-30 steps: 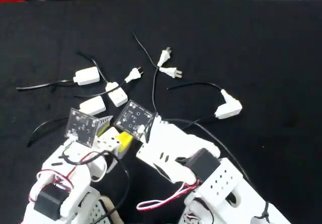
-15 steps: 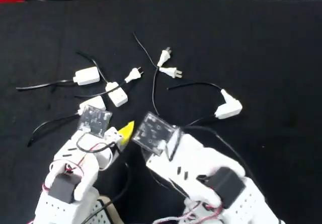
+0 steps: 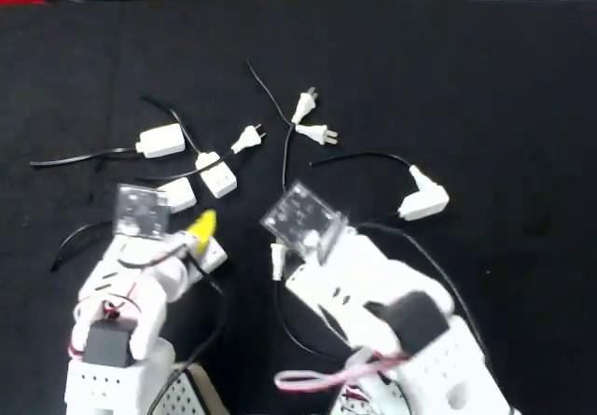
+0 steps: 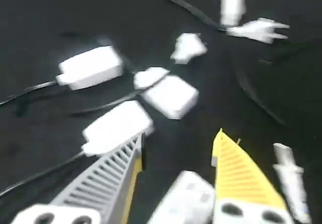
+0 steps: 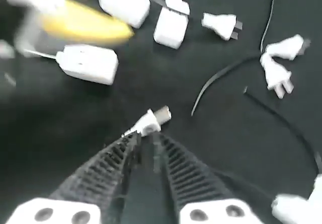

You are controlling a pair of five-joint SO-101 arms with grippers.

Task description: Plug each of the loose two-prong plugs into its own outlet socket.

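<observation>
**A:** Which arm has the plug now?

**B:** Neither one. The right gripper (image 5: 146, 136) is nearly closed and holds nothing. A two-prong plug (image 5: 151, 123) shows just beyond the fingertips, and it lies on the black table (image 3: 485, 98).

**A:** And the other arm?

**B:** The left gripper (image 4: 178, 138) stands wide and holds nothing. A white socket block (image 4: 183, 204) lies on the table in the gap between its grey finger (image 4: 105, 183) and its yellow finger (image 4: 241, 173).

**A:** How does this socket lie from the plug?

**B:** From above, the socket block is at about 9 o'clock from the plug, near it but apart. The long axis of the plug runs close to the 12-to-6 line, so it lies across the way to the socket and does not point at it.

**A:** Which end has the prongs?

**B:** The plug is blurred, so I cannot say surely which end it is.

**A:** So what does the coming move need?

**B:** In my judgement the plug must be turned until its prongs face 9 o'clock, and then pushed that way. The left arm is nearer to the socket block, so it is the one to close on it and keep it steady.

**A:** Are there other plugs?

**B:** Yes, another loose plug (image 3: 247, 139) waits toward 12 o'clock, well apart from both grippers.
</observation>
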